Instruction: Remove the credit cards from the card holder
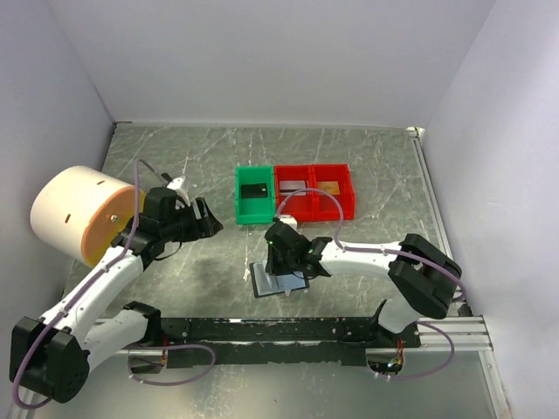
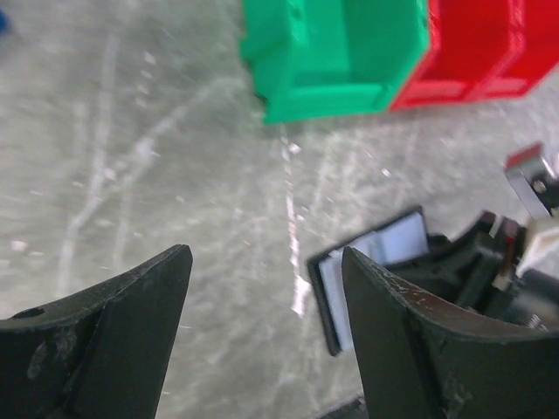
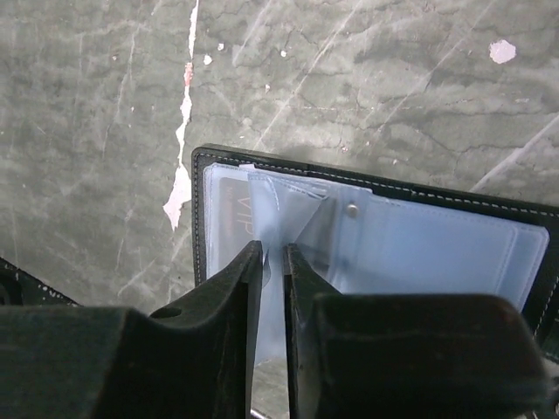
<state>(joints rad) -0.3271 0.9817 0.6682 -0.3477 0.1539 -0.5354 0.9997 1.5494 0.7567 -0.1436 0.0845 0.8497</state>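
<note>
The black card holder (image 1: 267,285) lies open on the table in front of the bins, pale blue sleeves up. My right gripper (image 1: 292,264) is on it. In the right wrist view the gripper (image 3: 272,250) is closing on one clear sleeve (image 3: 301,214) of the card holder (image 3: 454,249). A dark card (image 3: 229,209) with pale lettering sits under the left sleeve. A black card (image 1: 255,189), a silvery card (image 1: 293,185) and an orange-gold card (image 1: 329,188) lie in the bins. My left gripper (image 1: 206,218) is open and empty, left of the card holder (image 2: 384,249).
A green bin (image 1: 240,199) and two red bins (image 1: 313,206) stand in a row behind the card holder. A large cream cylinder with an orange face (image 1: 77,215) stands at the far left by the left arm. Walls close the table on three sides.
</note>
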